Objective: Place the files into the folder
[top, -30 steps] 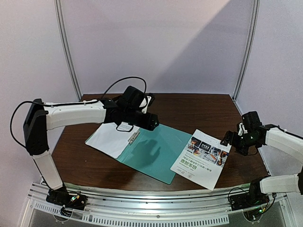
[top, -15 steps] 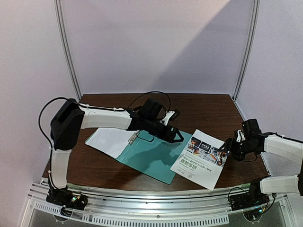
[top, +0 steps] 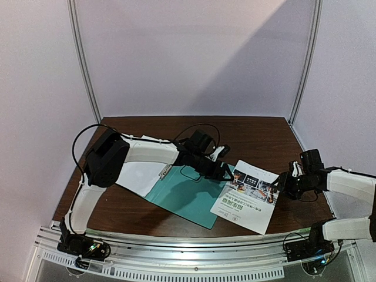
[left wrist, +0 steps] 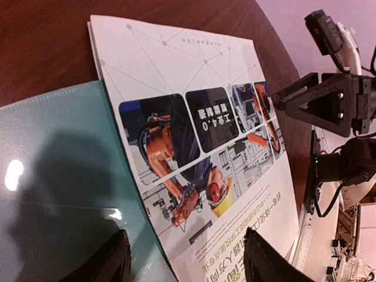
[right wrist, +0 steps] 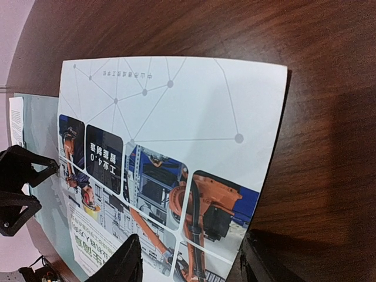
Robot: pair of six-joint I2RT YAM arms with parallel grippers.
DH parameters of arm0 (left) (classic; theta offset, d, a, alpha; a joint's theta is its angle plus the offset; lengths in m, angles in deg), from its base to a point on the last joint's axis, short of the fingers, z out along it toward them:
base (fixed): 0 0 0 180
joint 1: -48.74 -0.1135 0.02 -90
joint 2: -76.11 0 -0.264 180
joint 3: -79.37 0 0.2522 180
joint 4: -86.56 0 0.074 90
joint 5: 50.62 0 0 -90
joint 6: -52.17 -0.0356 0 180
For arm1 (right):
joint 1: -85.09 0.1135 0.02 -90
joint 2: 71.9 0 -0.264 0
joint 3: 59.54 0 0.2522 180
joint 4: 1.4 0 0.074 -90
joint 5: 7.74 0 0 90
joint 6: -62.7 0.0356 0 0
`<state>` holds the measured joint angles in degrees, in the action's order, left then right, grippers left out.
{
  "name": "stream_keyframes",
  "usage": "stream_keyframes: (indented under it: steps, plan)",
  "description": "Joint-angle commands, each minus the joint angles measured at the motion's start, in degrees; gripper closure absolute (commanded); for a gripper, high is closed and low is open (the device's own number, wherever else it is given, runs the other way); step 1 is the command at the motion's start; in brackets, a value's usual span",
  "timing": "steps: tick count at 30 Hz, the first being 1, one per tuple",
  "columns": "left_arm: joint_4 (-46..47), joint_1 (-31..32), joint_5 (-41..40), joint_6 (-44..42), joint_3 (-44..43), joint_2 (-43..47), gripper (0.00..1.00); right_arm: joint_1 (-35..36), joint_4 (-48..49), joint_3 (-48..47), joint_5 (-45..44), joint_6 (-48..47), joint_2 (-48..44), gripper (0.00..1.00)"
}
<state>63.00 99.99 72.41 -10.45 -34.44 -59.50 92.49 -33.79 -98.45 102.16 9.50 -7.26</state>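
Observation:
The teal folder (top: 182,197) lies open on the brown table, its metal clip (top: 166,170) at the spine. A white text sheet (top: 138,176) rests at its left end. The colour-photo sheet (top: 247,197) lies flat to the right, its left edge overlapping the folder (left wrist: 53,176). My left gripper (top: 226,172) hangs low over that overlapping edge, jaws open astride it (left wrist: 188,264), holding nothing. My right gripper (top: 281,185) sits at the sheet's opposite edge, open (right wrist: 191,264), one finger over the colour sheet (right wrist: 176,117) and the other over bare wood.
The table's back half (top: 235,132) is bare brown wood. A metal rail (top: 194,267) runs along the near edge between the arm bases. Pale booth walls and two poles close in the back and sides.
My left arm swung right from the folder's clip to the colour sheet's left edge. My right gripper came down to the sheet's right edge and its jaws narrowed. The sheet barely shifted.

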Motion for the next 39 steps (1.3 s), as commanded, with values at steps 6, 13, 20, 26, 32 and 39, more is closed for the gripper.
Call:
stream_keyframes:
  steps: [6,13,20,26,32,39]
  plan:
    - [-3.7,2.3,-0.5,3.6,-2.5,-3.2,0.37,-0.2,-0.4,2.9,2.2,0.4,2.4,0.46]
    - [-1.5,2.8,-3.7,9.8,-1.6,-3.6,0.40,-0.2,1.3,4.3,3.8,0.8,2.3,0.50]
    - [-0.6,2.9,-7.7,13.2,-0.2,-1.7,0.44,-0.2,2.0,5.4,4.2,1.0,2.2,0.52]
    - [-4.3,2.9,-17.3,11.9,-1.7,0.3,0.41,-0.2,2.1,5.5,4.0,0.6,2.0,0.53]
    - [-2.3,3.7,-20.9,11.9,-2.1,0.3,0.41,-0.2,3.6,6.1,4.7,0.6,2.5,0.54]
    - [-5.0,4.1,-19.3,13.2,-7.5,-4.4,0.42,-0.2,5.5,6.5,5.5,0.9,3.9,0.56]
